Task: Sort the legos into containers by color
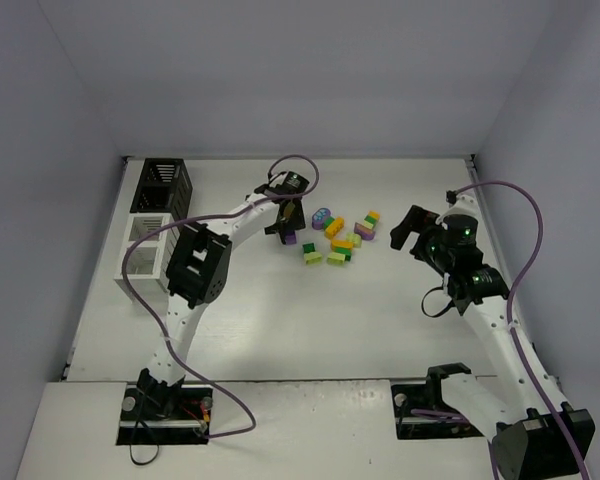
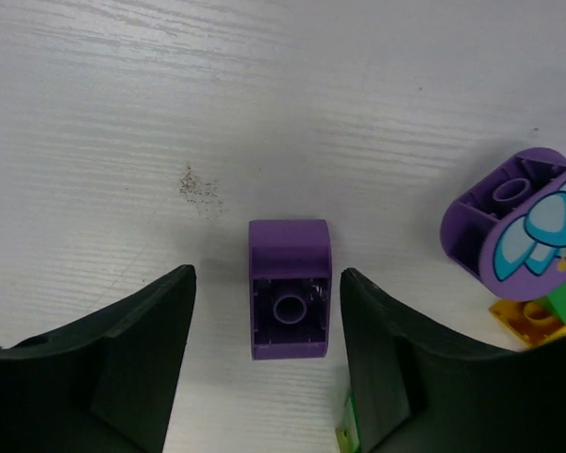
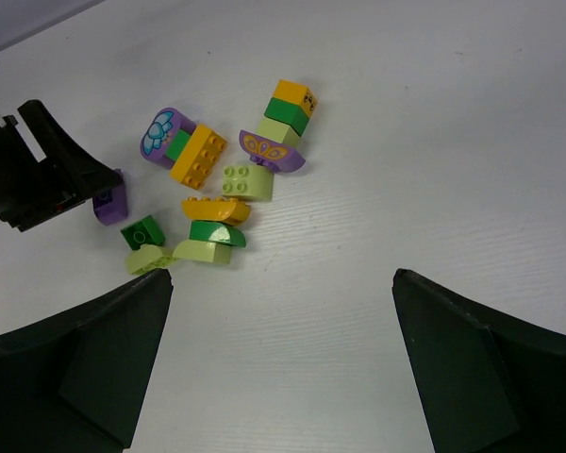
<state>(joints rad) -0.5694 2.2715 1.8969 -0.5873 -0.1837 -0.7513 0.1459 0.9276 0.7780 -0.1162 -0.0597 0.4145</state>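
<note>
A small purple lego (image 2: 289,288) lies on its side on the white table, hollow underside facing the camera. My left gripper (image 2: 268,275) straddles it, open, with a gap on each side and neither finger touching. From above, that gripper (image 1: 288,225) stands at the left end of the lego cluster (image 1: 340,240). The other legos (image 3: 217,179) are purple, yellow-orange, light green and dark green, and lie close together. My right gripper (image 3: 281,276) is open wide over bare table, right of the cluster. The containers stand at the far left: one black (image 1: 161,185), one white (image 1: 145,250).
A round purple piece with a flower print (image 2: 533,231) lies just right of the left gripper, beside orange and green bricks. A light green brick (image 2: 344,436) sits beside the right finger. Grey walls close in the table on three sides.
</note>
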